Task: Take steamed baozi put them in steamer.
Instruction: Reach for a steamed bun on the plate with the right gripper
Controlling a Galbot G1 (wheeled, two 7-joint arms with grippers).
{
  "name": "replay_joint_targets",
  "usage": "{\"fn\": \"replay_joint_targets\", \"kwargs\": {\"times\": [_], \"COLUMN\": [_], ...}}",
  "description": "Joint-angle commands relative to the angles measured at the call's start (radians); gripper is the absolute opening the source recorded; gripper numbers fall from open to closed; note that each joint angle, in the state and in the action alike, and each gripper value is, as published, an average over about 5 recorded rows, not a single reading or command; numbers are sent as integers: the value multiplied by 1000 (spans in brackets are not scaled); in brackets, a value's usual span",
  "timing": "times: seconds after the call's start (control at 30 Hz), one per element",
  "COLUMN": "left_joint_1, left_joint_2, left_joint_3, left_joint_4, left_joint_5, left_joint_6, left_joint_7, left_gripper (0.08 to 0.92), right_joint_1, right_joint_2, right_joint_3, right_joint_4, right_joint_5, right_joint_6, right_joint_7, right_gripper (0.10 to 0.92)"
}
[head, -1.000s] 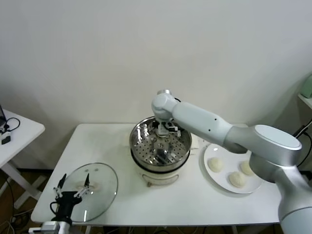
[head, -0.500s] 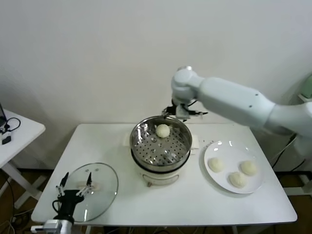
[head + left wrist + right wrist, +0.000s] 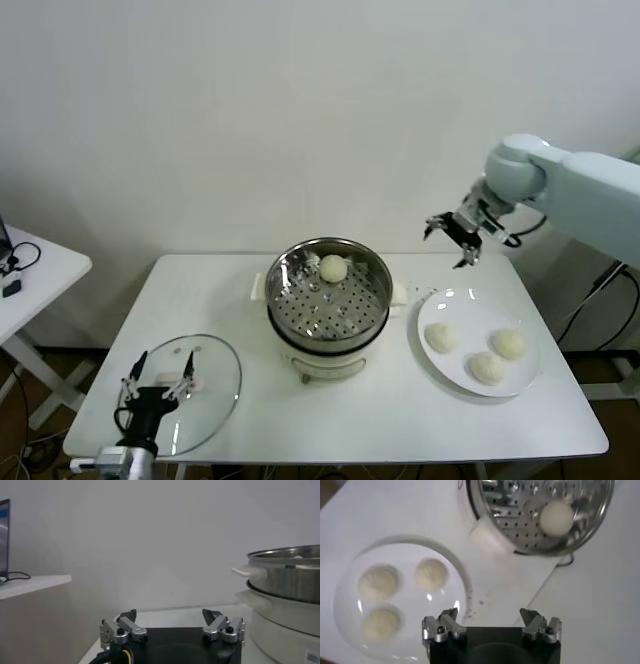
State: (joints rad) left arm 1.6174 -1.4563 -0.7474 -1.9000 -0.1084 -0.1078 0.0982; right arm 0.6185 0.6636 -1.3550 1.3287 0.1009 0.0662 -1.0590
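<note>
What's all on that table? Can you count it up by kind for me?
Baozi: 4, one in the steamer, three on the plate
Steamer: 1
Plate: 1
Glass lid: 1
Total: 7

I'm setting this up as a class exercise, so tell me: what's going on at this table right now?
The right gripper hangs open and empty in the air above the white plate, which holds three baozi. One baozi sits in the steamer. The left gripper is parked open over the glass lid.
</note>
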Motion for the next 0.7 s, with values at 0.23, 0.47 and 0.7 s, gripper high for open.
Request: {"fn": "replay_joint_targets", "kwargs": {"times": [0.23, 0.47, 0.7], "left_joint_1": [14, 19, 24], "left_joint_2": [-2, -2, 1], "left_joint_3": [-2, -8, -20], "left_joint_4": [12, 19, 21], "left_joint_5": [1, 1, -3], "left_joint_6": [-4, -6, -5], "left_joint_7": [-6, -10, -13], "left_gripper": [823, 823, 823], "right_joint_1": [-397, -450, -492], "right_joint_2": [-56, 65, 174], "right_joint_3": [210, 234, 271], "right_joint_4": [-143, -234, -317], "right_joint_5": [27, 29, 29], "right_joint_6": [-214, -218, -218], "right_joint_7": [-34, -35, -18], "right_gripper": [823, 823, 823]}}
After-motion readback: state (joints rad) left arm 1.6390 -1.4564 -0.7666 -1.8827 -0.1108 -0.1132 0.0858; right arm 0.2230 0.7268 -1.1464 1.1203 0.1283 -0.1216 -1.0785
